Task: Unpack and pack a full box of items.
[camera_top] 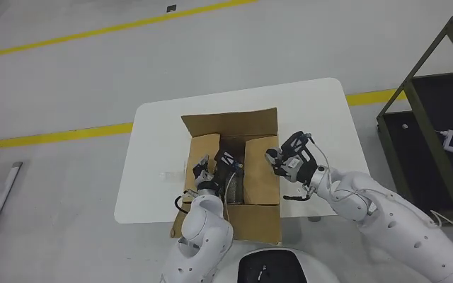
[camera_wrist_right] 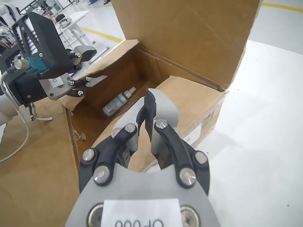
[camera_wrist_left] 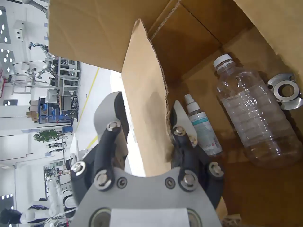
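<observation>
An open cardboard box (camera_top: 233,124) stands on the white table (camera_top: 311,113) with its back flap raised. Inside lie a small spray bottle (camera_wrist_left: 201,124), a clear plastic bottle (camera_wrist_left: 251,112) and a metal flange (camera_wrist_left: 285,90). My left gripper (camera_wrist_left: 145,100) is open and straddles the box's left side flap (camera_wrist_left: 144,72), one finger outside and one inside. From above, that gripper (camera_top: 212,170) sits at the box's left wall. My right gripper (camera_wrist_right: 148,100) is shut and empty over the right side flap (camera_wrist_right: 189,95). The spray bottle (camera_wrist_right: 118,100) lies near the box's left wall.
The front flap (camera_top: 248,219) hangs toward the robot over the table's near edge. A dark metal rack (camera_top: 425,113) stands off the table to the right. Bare table surface (camera_wrist_right: 260,119) lies right of the box, and yellow floor lines run behind.
</observation>
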`<state>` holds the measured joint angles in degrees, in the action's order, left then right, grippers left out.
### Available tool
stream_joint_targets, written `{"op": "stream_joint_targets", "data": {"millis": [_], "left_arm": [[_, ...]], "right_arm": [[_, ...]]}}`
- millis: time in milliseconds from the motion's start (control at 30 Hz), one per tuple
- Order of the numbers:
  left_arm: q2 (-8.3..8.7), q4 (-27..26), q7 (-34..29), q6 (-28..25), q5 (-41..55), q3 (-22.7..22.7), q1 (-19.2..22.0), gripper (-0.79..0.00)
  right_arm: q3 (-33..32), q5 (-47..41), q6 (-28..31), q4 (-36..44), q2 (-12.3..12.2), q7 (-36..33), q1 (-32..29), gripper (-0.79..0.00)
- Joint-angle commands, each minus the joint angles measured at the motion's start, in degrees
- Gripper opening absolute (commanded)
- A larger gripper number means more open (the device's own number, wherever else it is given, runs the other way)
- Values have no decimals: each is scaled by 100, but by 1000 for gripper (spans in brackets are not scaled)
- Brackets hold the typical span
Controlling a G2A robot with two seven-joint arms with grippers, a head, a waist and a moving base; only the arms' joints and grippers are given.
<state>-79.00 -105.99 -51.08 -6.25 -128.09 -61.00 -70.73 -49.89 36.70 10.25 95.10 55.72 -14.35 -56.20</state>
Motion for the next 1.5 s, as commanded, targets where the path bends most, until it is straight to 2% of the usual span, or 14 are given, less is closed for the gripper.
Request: {"op": "stream_joint_targets", "data": {"millis": [0,67,100,133,167,633,1067,1467], "left_arm": [[-8,-59,10,16,3,-31,-30,-785],[-16,-139,2,32,15,-78,-63,-785],[-19,-181,-18,20,15,-107,-75,-671],[-23,-226,-44,5,24,-139,-86,-403],[-27,-278,-80,-11,35,-174,-92,0],[-34,-792,-54,-86,-425,-808,33,0],[-6,-334,88,117,-1122,-1685,211,0],[-48,54,98,221,-1222,-1844,-5,0]], "right_arm": [[26,-9,30,-60,30,-57,44,-785],[55,-6,100,-111,61,-173,100,-785],[62,-3,116,-139,75,-225,130,-785],[73,1,139,-161,89,-272,151,-785],[88,-2,174,-189,103,-343,174,-785],[33,8,396,-339,234,-777,307,-785],[-257,95,305,-207,260,-887,86,-785],[-330,170,266,-120,330,-977,-15,-785]]}}
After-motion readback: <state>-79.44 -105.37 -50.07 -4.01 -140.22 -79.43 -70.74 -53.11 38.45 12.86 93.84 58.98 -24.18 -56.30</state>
